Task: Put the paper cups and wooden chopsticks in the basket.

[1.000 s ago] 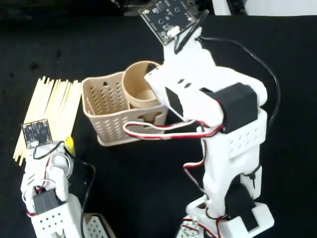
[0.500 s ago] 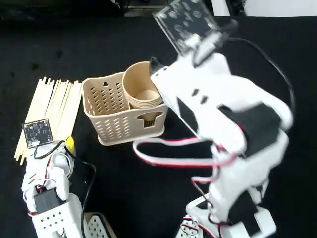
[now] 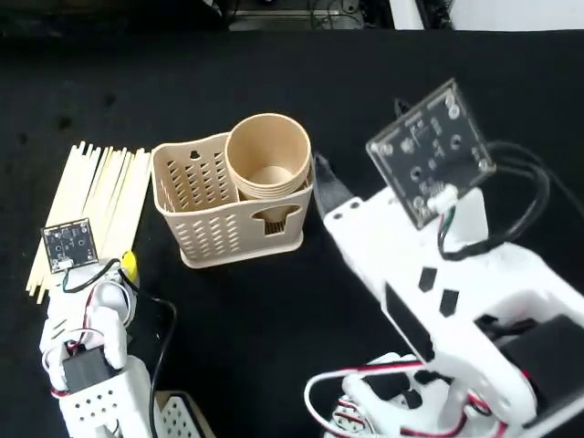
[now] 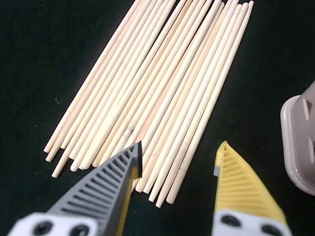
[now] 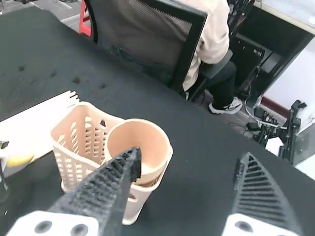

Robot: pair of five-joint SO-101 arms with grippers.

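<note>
On the black table I see tan paper cups in the beige plastic basket, pale wooden chopsticks to its left, left gripper and right gripper both spread.

Table: matte black top with a few small darker marks on its surface. Office chair: black mesh back, drawn up at the table's far edge. Red frame: part of some furniture, standing just beyond the table's far edge; the rest is hidden. Floor: pale grey, seen past the table's far edge. Cables: a loose dark tangle on the floor beyond the table. Cabinet: dark, well beyond the table. Stand: black, upright, on the floor beyond the table.
</note>
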